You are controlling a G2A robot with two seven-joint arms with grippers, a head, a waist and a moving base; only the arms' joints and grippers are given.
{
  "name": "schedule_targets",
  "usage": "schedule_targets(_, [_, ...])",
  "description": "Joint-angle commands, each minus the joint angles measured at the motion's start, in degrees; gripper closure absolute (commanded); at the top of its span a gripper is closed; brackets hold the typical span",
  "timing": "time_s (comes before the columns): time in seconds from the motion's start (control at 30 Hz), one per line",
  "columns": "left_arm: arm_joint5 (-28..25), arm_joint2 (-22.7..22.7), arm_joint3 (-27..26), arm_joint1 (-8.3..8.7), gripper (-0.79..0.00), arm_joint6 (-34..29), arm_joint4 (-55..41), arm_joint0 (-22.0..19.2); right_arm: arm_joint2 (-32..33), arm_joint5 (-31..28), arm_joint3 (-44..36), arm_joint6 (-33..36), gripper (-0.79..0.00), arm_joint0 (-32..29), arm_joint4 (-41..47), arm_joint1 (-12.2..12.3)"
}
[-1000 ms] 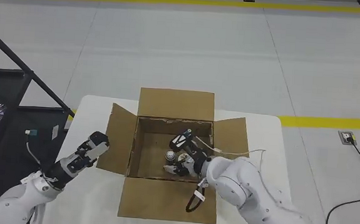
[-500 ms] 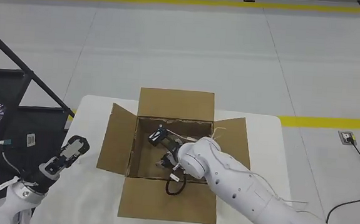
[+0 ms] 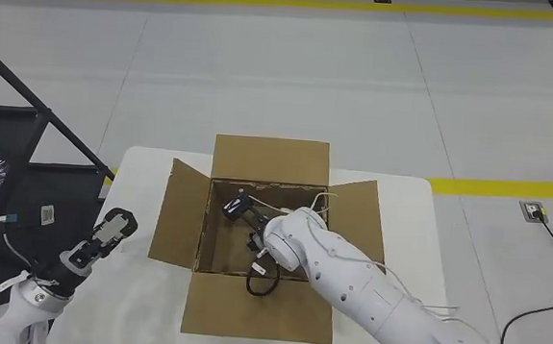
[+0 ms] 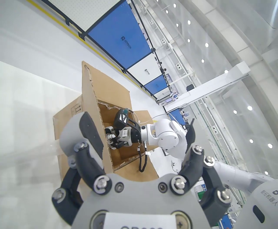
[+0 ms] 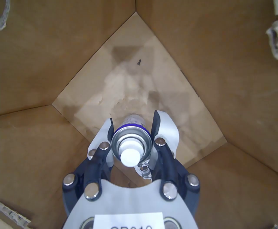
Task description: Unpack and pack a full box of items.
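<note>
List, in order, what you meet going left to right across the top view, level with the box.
left hand → left flap → right hand, inside the box gripping a can → right flap → socket

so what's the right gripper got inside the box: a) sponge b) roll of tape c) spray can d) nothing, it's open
c: the right gripper is shut on a spray can with a white nozzle, inside the cardboard box.
</note>
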Motion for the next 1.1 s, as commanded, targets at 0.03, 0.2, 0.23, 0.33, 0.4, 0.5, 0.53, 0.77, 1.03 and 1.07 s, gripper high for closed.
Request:
schedule_targets(0.03, [0.0,0.0,0.0,0.00,-0.785,0.0,0.0,0.0,2.3,2.2,-5.8,0.9,0.000,-0.9,-2.7,1.2])
schedule_targets(0.2, [0.0,0.0,0.0,0.00,-0.785,0.0,0.0,0.0,12.8,7.1,-26.9,4.9,0.000,-8.0,-11.5,6.8])
schedule_targets(0.23, [0.0,0.0,0.0,0.00,-0.785,0.0,0.0,0.0,16.0,7.8,-33.0,6.3,0.000,-10.9,-13.9,8.2])
schedule_targets(0.33, [0.0,0.0,0.0,0.00,-0.785,0.0,0.0,0.0,27.7,9.5,-50.6,10.5,0.000,-21.8,-22.0,12.1])
schedule_targets(0.4, [0.0,0.0,0.0,0.00,-0.785,0.0,0.0,0.0,35.4,8.5,-60.6,11.9,0.000,-29.4,-24.9,14.0])
schedule_targets(0.5, [0.0,0.0,0.0,0.00,-0.785,0.0,0.0,0.0,46.6,7.6,-69.7,11.2,0.000,-39.1,-26.2,15.6])
schedule_targets(0.53, [0.0,0.0,0.0,0.00,-0.785,0.0,0.0,0.0,49.9,7.3,-71.1,10.8,0.000,-41.7,-26.1,15.9])
schedule_targets(0.77, [0.0,0.0,0.0,0.00,-0.785,0.0,0.0,0.0,64.6,3.6,-66.2,9.1,0.000,-51.0,-21.5,17.0])
schedule_targets(1.03, [0.0,0.0,0.0,0.00,-0.785,0.0,0.0,0.0,66.8,5.1,-47.5,0.6,0.000,-50.8,-20.3,17.0])
schedule_targets(1.07, [0.0,0.0,0.0,0.00,-0.785,0.0,0.0,0.0,66.6,5.1,-45.5,-0.3,0.000,-50.7,-20.4,17.0])
